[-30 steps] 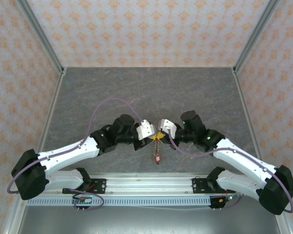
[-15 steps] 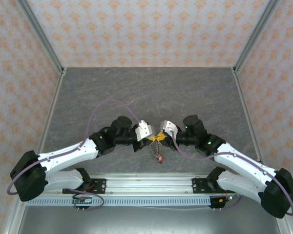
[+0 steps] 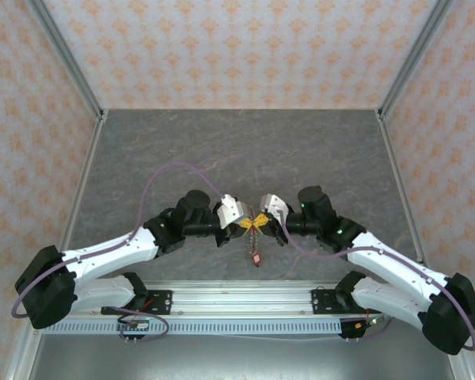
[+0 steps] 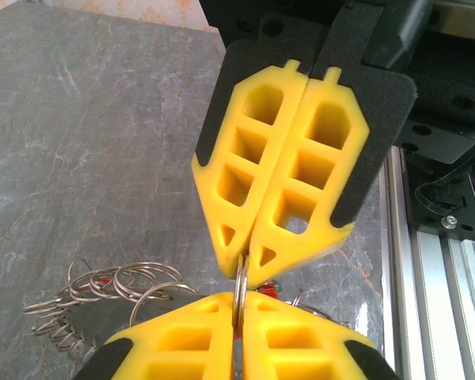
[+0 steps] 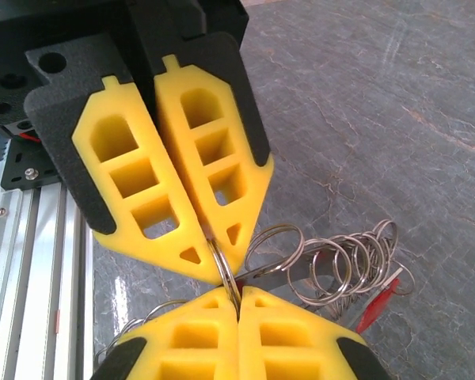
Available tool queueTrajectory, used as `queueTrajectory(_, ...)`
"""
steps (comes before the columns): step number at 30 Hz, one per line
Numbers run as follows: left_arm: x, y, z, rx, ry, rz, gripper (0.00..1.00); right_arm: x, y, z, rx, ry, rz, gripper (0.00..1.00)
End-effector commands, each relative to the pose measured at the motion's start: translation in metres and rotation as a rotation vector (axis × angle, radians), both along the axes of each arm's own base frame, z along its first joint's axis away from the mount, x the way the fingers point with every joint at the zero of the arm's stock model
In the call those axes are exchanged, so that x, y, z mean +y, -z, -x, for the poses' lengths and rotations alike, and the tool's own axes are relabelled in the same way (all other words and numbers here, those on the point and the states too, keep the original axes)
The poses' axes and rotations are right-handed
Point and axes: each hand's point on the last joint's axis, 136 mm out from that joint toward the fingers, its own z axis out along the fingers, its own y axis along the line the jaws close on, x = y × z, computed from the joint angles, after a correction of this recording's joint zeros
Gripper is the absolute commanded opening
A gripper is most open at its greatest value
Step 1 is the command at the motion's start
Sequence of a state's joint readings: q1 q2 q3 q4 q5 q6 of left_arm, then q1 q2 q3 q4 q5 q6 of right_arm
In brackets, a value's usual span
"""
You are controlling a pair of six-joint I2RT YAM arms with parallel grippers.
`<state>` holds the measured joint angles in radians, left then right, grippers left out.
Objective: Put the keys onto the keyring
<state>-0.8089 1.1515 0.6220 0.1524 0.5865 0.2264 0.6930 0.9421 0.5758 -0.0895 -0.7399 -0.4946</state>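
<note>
Both meet tip to tip: left fingers (image 4: 182,340) opening, right fingers (image 5: 289,336) pinched shut on the keyring (image 4: 240,285) between them; keys (image 3: 256,258) dangle below; threading step in hand; next, probably, parting its coil.

The keyring (image 5: 332,265) is smooth, shiny metal wire. Yellow pads (image 4: 269,127) look matt and foamy, backed with black plastic. The worktop (image 4: 87,119) is matt, grey-veined, stone-like.

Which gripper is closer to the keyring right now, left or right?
Neither: both are on it. The left gripper is slightly open around the keyring on the left, the right gripper pinches it from the right, their tips almost touching.
</note>
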Motion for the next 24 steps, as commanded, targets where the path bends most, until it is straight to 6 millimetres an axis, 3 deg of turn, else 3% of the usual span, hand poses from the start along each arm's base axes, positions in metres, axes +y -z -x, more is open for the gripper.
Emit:
queueTrajectory(1,-0.002,-0.02,-0.002,-0.067,0.02,-0.016,0.15,0.003,-0.02,-0.005,-0.057,-0.02,-0.003,0.02)
queueTrajectory(9,-0.001,-0.013,-0.005,-0.072,0.027,-0.089,0.17,-0.003,-0.019,-0.004,-0.069,-0.057,0.118,0.01)
queueTrajectory(24,-0.011,-0.017,-0.01,-0.06,0.04,-0.062,0.17,0.006,-0.035,-0.004,-0.109,-0.096,0.066,0.01)
